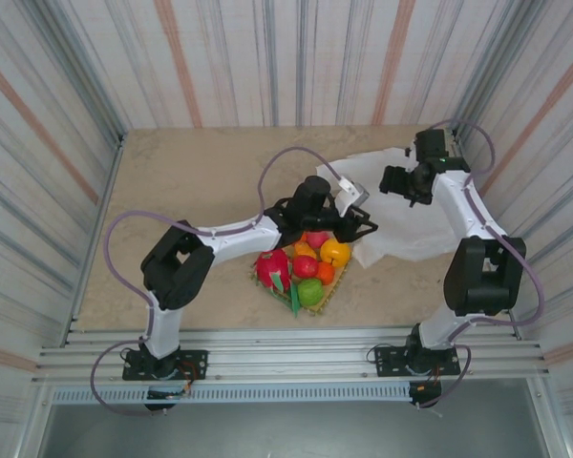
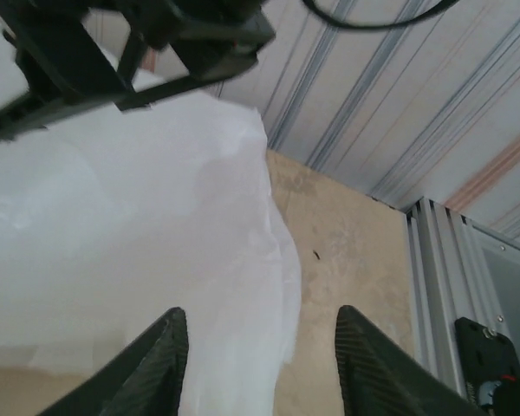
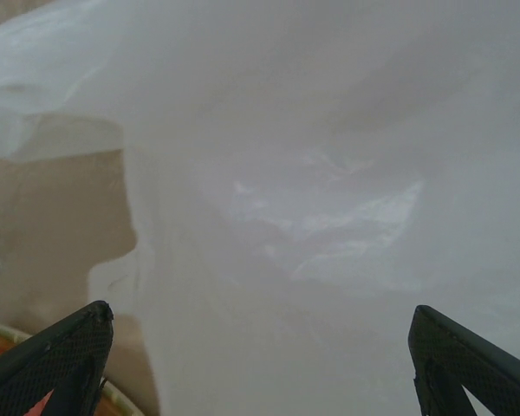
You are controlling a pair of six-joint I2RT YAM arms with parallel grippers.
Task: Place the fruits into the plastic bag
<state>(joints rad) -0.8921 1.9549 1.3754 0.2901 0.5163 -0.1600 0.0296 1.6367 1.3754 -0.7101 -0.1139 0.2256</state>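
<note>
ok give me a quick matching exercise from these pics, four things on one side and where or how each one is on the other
1. dragon fruit
2. green fruit
3. plastic bag
4. right gripper

a. white, lying right of the fruit pile
b. near edge of the pile
c. open, over the bag
d. left side of the pile

Pairs: 1-d, 2-b, 3-a, 4-c

Beige, mottled stone-look tabletop [image 1: 191, 181] carries two items directly: a thin translucent white plastic bag [image 1: 401, 234], lying crumpled at right rear, and a square woven straw-coloured basket [image 1: 330, 294] just beside it, centre front.
</note>
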